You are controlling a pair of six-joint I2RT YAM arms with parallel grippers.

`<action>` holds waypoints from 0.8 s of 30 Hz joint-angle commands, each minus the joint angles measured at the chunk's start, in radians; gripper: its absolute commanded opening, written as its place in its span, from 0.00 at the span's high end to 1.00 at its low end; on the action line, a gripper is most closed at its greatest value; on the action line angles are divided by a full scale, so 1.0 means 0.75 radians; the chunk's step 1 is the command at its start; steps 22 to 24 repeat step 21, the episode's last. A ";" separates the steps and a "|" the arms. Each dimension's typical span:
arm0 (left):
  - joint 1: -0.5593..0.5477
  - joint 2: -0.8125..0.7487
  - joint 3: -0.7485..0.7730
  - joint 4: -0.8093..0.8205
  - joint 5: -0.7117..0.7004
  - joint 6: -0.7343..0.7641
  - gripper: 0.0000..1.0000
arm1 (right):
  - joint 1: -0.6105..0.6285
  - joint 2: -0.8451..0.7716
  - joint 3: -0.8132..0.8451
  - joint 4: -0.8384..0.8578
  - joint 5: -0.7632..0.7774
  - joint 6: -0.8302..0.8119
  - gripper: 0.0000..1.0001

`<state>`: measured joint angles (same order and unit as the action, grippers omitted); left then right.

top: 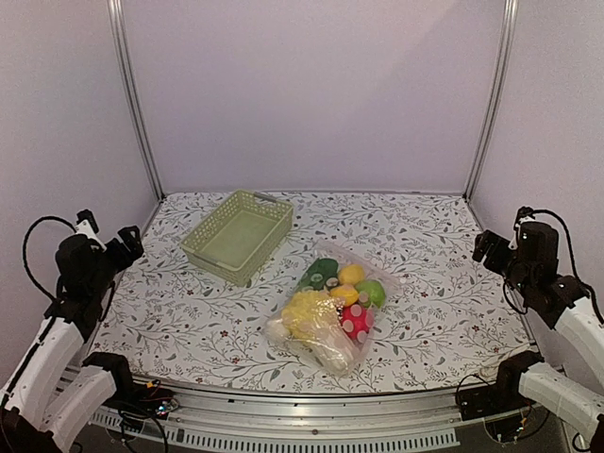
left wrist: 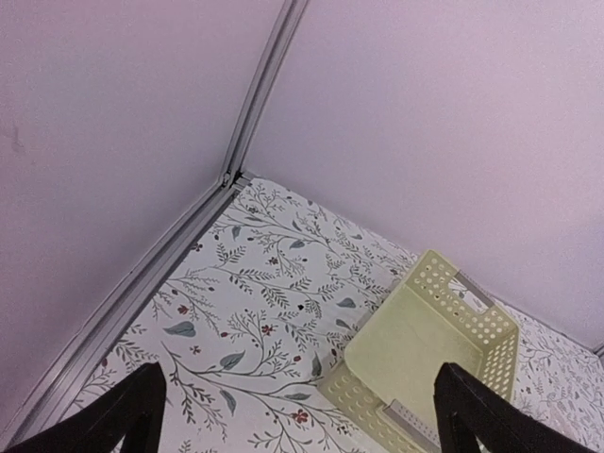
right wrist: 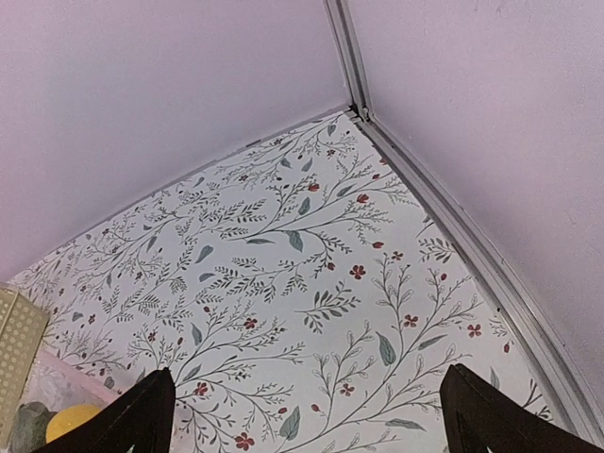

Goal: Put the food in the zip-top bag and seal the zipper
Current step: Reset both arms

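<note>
The clear zip-top bag (top: 385, 277) lies on the table's middle with the food inside it. I see the yellow leafy cabbage (top: 307, 311), a red white-dotted piece (top: 356, 322), a green apple (top: 371, 292), a yellow fruit (top: 351, 275) and a dark green vegetable (top: 321, 274). The zipper is too faint to make out. My left gripper (top: 123, 243) (left wrist: 299, 369) is raised at the far left edge, open and empty. At the far right edge my right gripper (top: 486, 247) (right wrist: 308, 373) hangs open over bare tablecloth. The bag's corner with the yellow fruit (right wrist: 71, 420) shows at the right wrist view's lower left.
A pale green lattice basket (top: 238, 235) (left wrist: 429, 349) stands empty at the back left of the bag. Lilac walls with metal corner posts (top: 132, 104) close in the table on three sides. The cloth is white with a leaf print.
</note>
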<state>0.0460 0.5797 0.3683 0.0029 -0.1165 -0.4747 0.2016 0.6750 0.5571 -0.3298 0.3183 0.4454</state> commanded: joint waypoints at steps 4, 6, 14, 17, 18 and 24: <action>-0.011 -0.075 -0.206 0.322 0.001 0.100 0.00 | -0.003 -0.131 -0.288 0.304 0.223 -0.181 0.01; -0.010 -0.081 -0.239 0.329 -0.012 0.113 0.00 | -0.003 -0.159 -0.310 0.318 0.211 -0.205 0.01; -0.013 -0.046 -0.261 0.344 0.018 0.150 0.00 | -0.002 -0.276 -0.374 0.340 0.243 -0.292 0.01; -0.015 -0.036 -0.262 0.359 0.022 0.154 0.01 | -0.003 -0.284 -0.405 0.325 0.257 -0.326 0.01; -0.015 -0.036 -0.262 0.363 0.025 0.154 0.00 | -0.004 -0.284 -0.415 0.331 0.262 -0.333 0.01; -0.018 -0.033 -0.263 0.370 0.017 0.155 0.00 | -0.003 -0.315 -0.422 0.330 0.255 -0.336 0.01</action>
